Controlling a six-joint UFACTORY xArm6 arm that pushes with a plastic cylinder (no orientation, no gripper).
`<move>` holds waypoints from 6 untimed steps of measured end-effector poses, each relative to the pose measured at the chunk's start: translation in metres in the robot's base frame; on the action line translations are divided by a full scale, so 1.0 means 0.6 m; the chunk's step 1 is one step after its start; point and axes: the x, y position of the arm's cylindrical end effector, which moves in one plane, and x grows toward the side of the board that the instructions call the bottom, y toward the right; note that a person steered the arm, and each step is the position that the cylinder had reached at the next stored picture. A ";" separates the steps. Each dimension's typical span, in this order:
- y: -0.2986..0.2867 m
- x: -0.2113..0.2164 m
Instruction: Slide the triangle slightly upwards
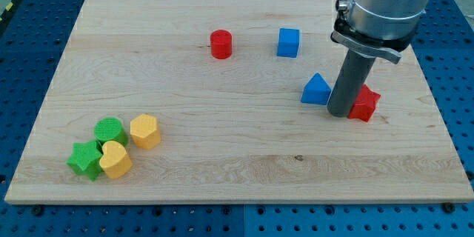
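Observation:
The blue triangle (316, 89) lies on the wooden board (222, 163) right of centre. My tip (339, 112) stands just to the triangle's right and slightly below it, close to its right edge. A red star-shaped block (365, 104) sits right behind the rod on its right side, partly hidden by it.
A blue cube (289, 42) and a red cylinder (221, 44) lie toward the view's top. At the lower left cluster a green cylinder (110, 130), a green star (86, 160), a yellow heart (115, 160) and a yellow hexagon (145, 131).

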 end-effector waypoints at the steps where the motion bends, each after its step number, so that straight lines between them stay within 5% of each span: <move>1: -0.044 0.000; 6: -0.077 -0.004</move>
